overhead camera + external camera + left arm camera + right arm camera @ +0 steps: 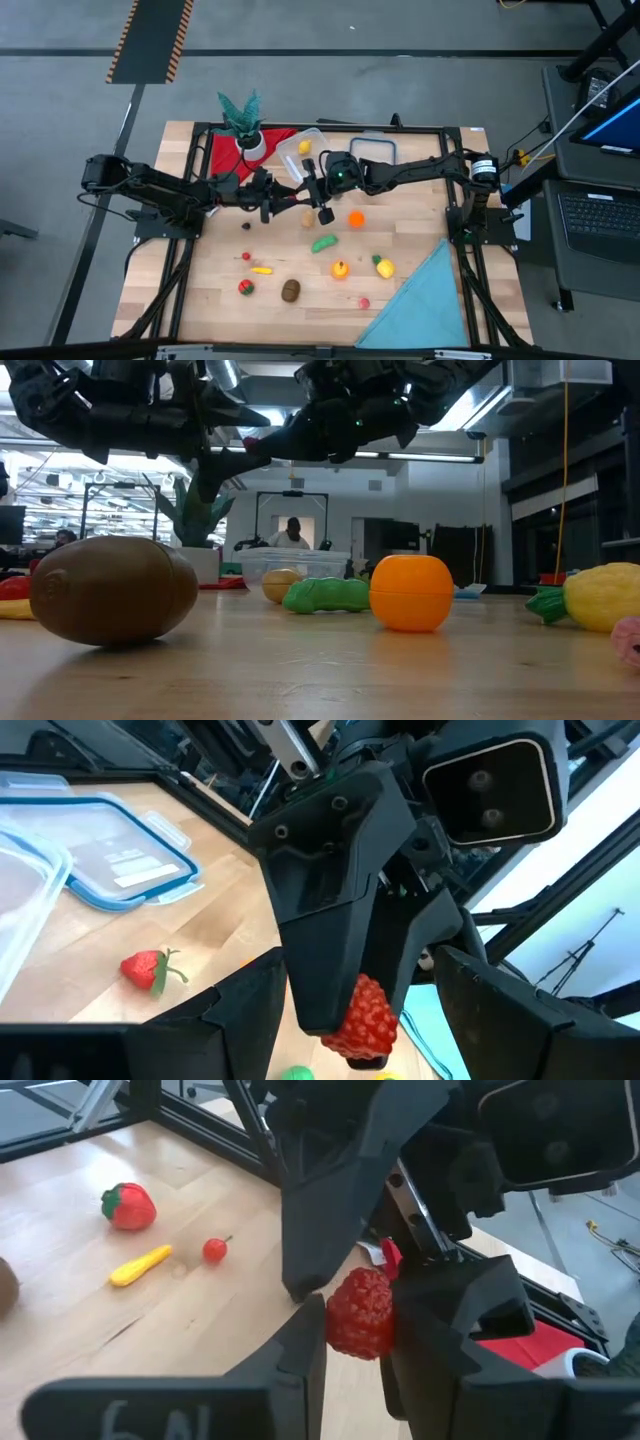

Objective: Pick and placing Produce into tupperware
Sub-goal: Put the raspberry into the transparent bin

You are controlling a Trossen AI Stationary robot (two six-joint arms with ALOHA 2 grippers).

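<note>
My right gripper [360, 1342] is shut on a red toy raspberry [360, 1312] above the middle of the table, in from the right. My left gripper [290, 196] faces it from the left, level and open. Its fingers [225, 1020] stand on either side of the raspberry [362, 1020] with gaps showing. The clear tupperware [300, 152] rests on the table at the far side with a yellow piece [305, 147] inside. More produce lies on the near half: an orange [356, 219], a green pod [325, 243], a brown kiwi [290, 290], a strawberry [245, 287]. My right gripper pinches the raspberry's two sides [335, 1320] between its two fingers. The fingers come from the table's right, slanting slightly down. The raspberry is lifted clear of the table, between my left gripper's open fingers.
The flat lid [372, 150] lies right of the tupperware. A potted plant [243, 125] stands on a red cloth [225, 158] at the far left. A blue cloth [420, 300] covers the near right corner. A person shows in the room behind the table.
</note>
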